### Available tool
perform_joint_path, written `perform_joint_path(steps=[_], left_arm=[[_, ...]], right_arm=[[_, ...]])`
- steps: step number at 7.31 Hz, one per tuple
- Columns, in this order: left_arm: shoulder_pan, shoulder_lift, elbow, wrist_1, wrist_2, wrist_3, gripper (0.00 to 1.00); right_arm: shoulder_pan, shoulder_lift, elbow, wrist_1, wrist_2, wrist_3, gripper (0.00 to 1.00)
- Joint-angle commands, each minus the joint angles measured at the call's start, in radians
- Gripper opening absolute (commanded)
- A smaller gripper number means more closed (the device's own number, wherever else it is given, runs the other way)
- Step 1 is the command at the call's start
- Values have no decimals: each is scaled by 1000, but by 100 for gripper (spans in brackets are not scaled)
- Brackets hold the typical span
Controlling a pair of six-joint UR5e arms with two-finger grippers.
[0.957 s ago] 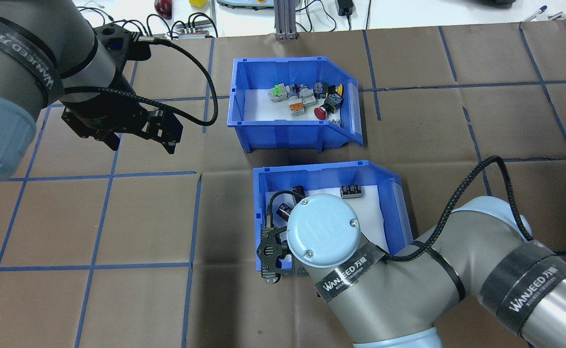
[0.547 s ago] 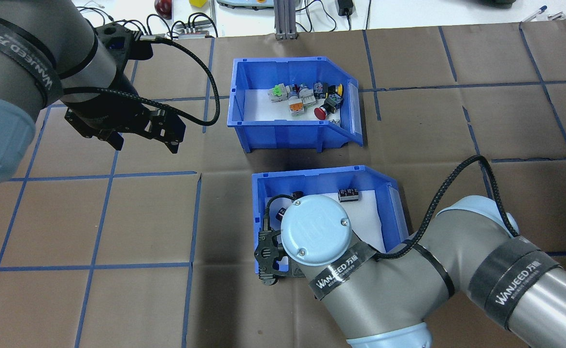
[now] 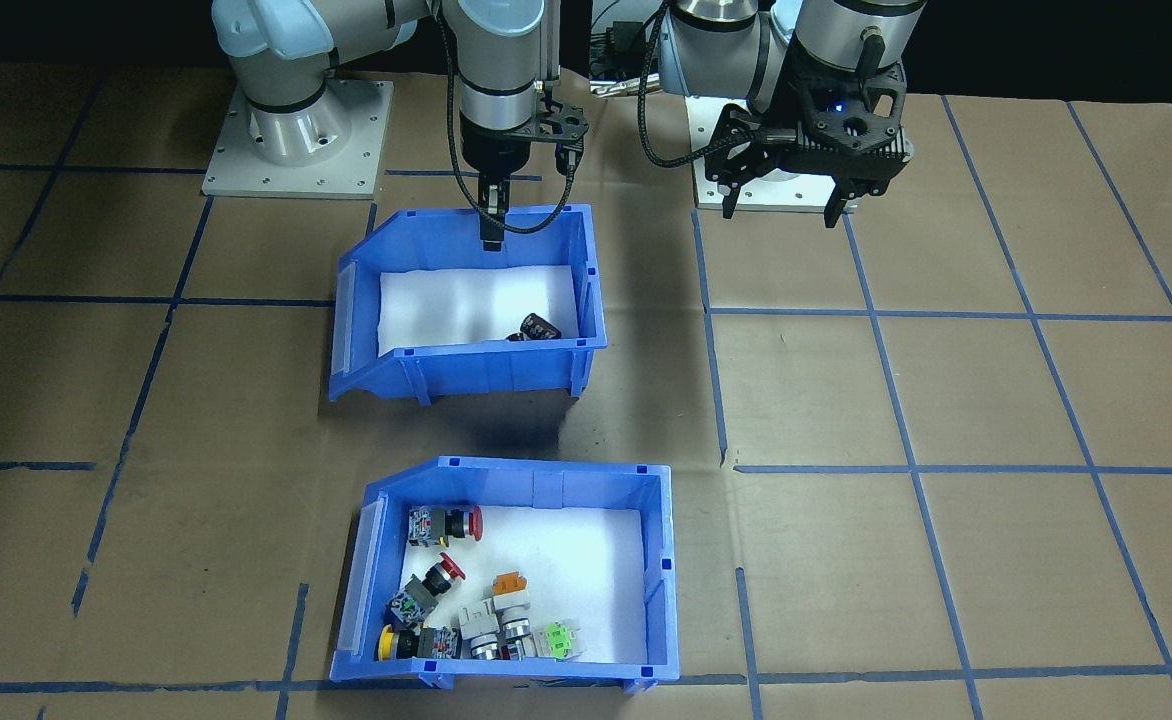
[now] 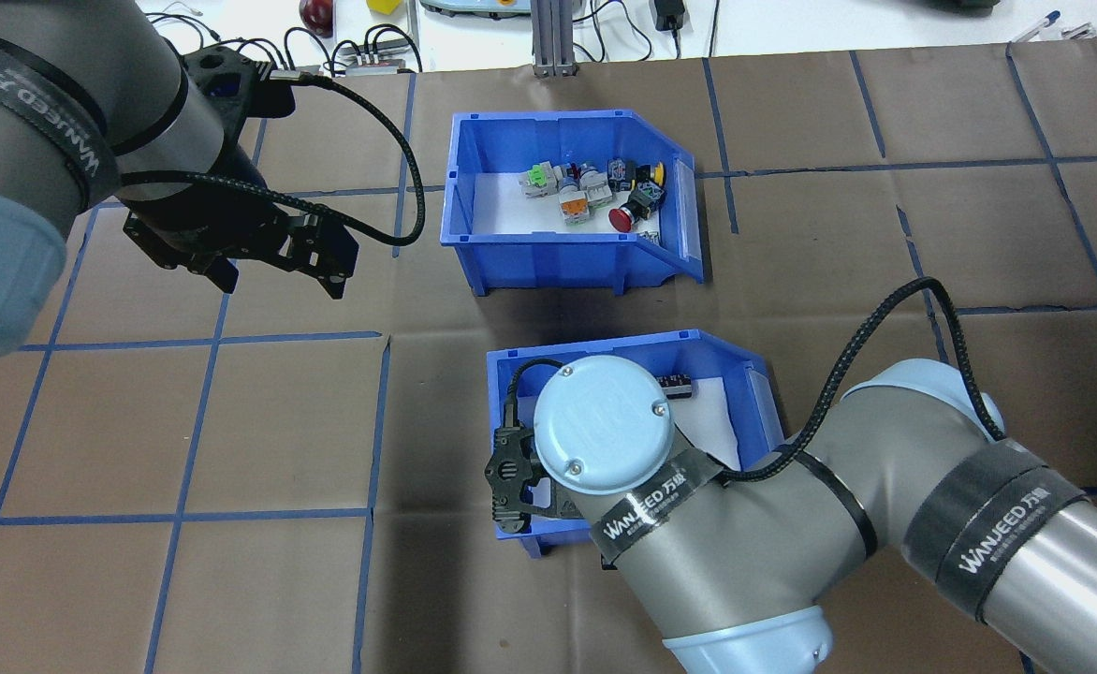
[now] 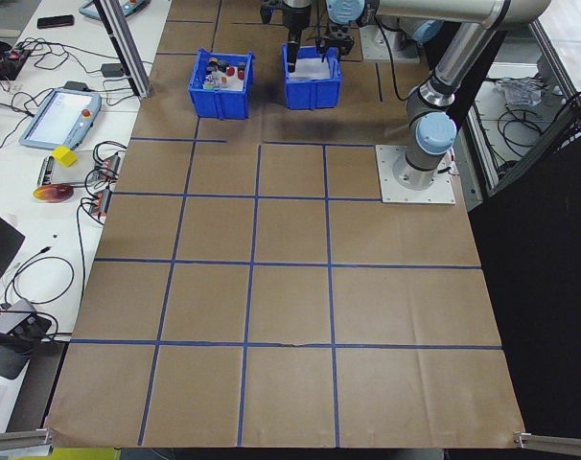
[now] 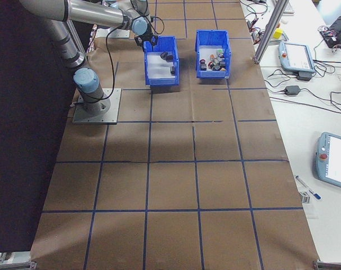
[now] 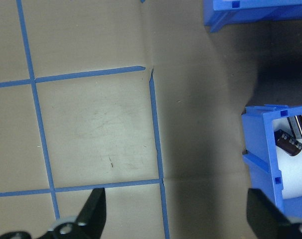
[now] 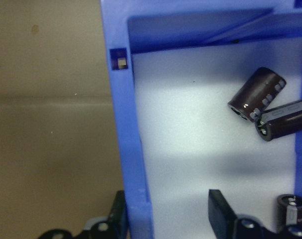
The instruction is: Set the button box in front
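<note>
Across the table, front-facing view:
- Cylinder bin point(image 3: 486, 372): blue, white liner, standing nearest the robot's base.
- Button box point(image 3: 546, 487): blue, white liner, switches with red, yellow, orange and green caps. It sits on the side of the cylinder bin away from the robot, apart from it, with a strip of bare table point(image 3: 946, 400) between.
- Right gripper point(image 3: 491, 225): set down over the cylinder bin's robot-side wall.
- Left gripper point(image 3: 781, 205): hovering beside the cylinder bin, well clear of it, holding nothing.

Overhead view: the right wrist hides much of the cylinder bin. The button box lies beyond it, untouched.

Left wrist view: jaws spread wide over bare table. One corner of the cylinder bin shows at the edge.

Right wrist view: the fingers point(image 8: 221, 214) straddle the cylinder bin's wall, one outside against it and one inside with a gap. They are spread, not clamped. Dark cylinders point(image 8: 255, 94) lie loose on the liner.

Side views: too small to add anything.

Judged step: releasing the cylinder bin after drawing it toward the robot, which leaves the button box in front.

Handling advice:
- Keep the wall between the fingers.
- Lift straight up so the bin stays put rather than tips.
- Go slowly, so the cylinders do not roll under the inner finger.
</note>
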Motion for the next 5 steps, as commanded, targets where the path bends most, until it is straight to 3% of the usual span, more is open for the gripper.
perform_joint_path(steps=[1,2,5], left_arm=[[2,1,0,1,0,1,99],[23,1,0,1,-6,2,99],[63,11,0,-6,-17,67,99]], right_arm=[[-17,-47,-130,228,-1,2,100],[-32,-81,-171,305,-4,2,100],[-267,-92,-204,306,7,23,100]])
